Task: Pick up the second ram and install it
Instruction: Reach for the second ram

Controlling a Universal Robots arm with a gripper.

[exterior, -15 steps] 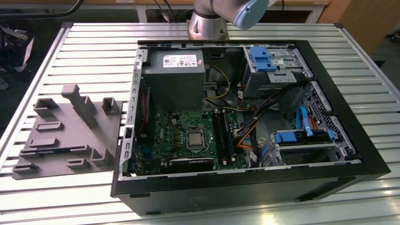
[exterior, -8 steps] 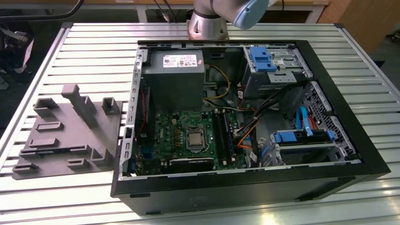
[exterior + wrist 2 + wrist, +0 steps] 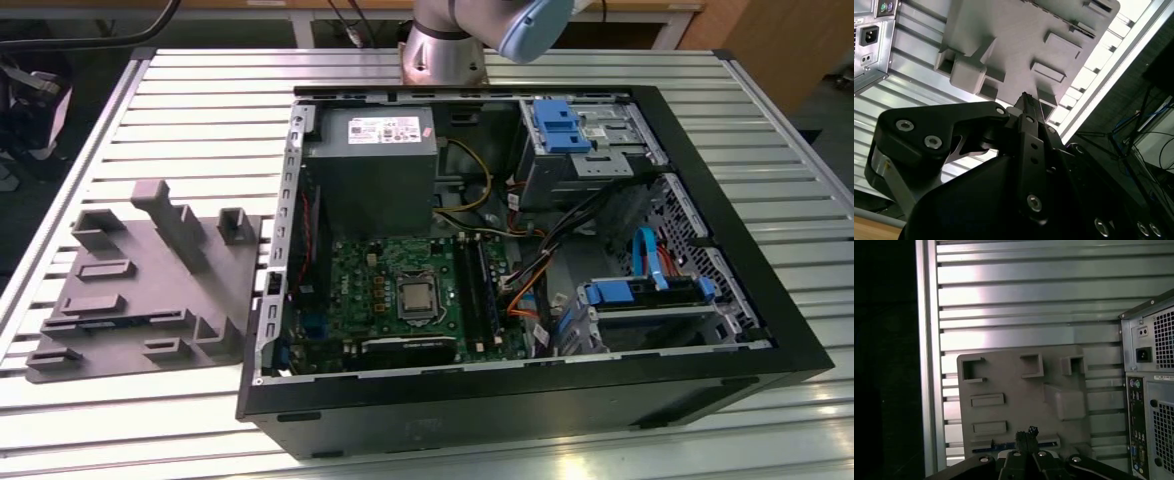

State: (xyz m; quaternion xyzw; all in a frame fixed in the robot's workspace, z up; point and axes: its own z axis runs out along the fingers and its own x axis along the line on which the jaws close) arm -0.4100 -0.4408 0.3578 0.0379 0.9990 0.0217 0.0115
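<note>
Gripper (image 3: 1026,434), fingers closed together, hung above the fixture plate (image 3: 1014,385), whose edge slot held the second ram (image 3: 995,445) lengthwise, directly beneath.

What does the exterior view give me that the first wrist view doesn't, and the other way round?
Exterior view: the inside of the open computer case, with motherboard, power supply and blue drive bays. First wrist view: the case's rear panel with its power socket, and the gripper, shut, near a dark strip, possibly the second ram. Both: the grey fixture plate beside the case on the slatted table.
</note>
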